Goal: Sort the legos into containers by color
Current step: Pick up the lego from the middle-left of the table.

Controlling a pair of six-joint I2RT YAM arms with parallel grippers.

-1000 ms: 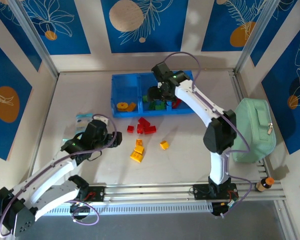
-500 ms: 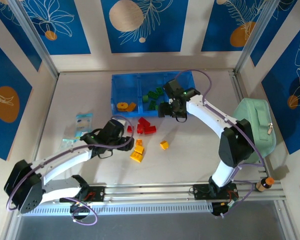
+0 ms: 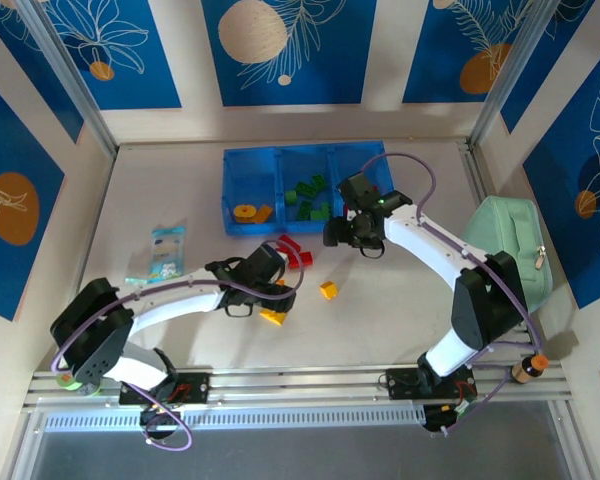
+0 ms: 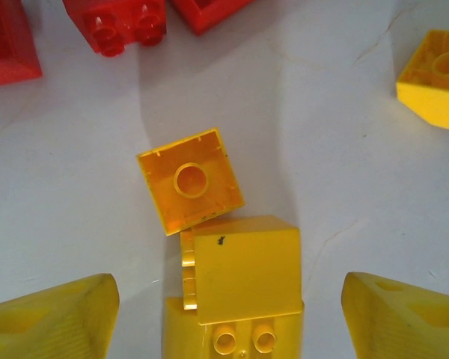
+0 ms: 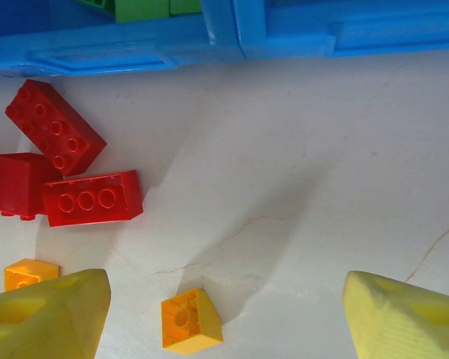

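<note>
Right hand (image 5: 224, 325) (spread) near three red legos (image 5: 93, 198), two orange legos (image 5: 191, 321).

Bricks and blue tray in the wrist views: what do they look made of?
Red brick and yellow brick: hard moulded plastic with a glossy finish, judging by the crisp studs, sharp edges and soft highlights. Blue tray: probably plastic too, smooth and possibly translucent, with moulded ridges along its rim.

The legos (image 4: 191, 191) are smooth, glossy plastic; the tray (image 3: 240, 175) is translucent blue plastic; the table (image 5: 322, 187) looks matt.
</note>
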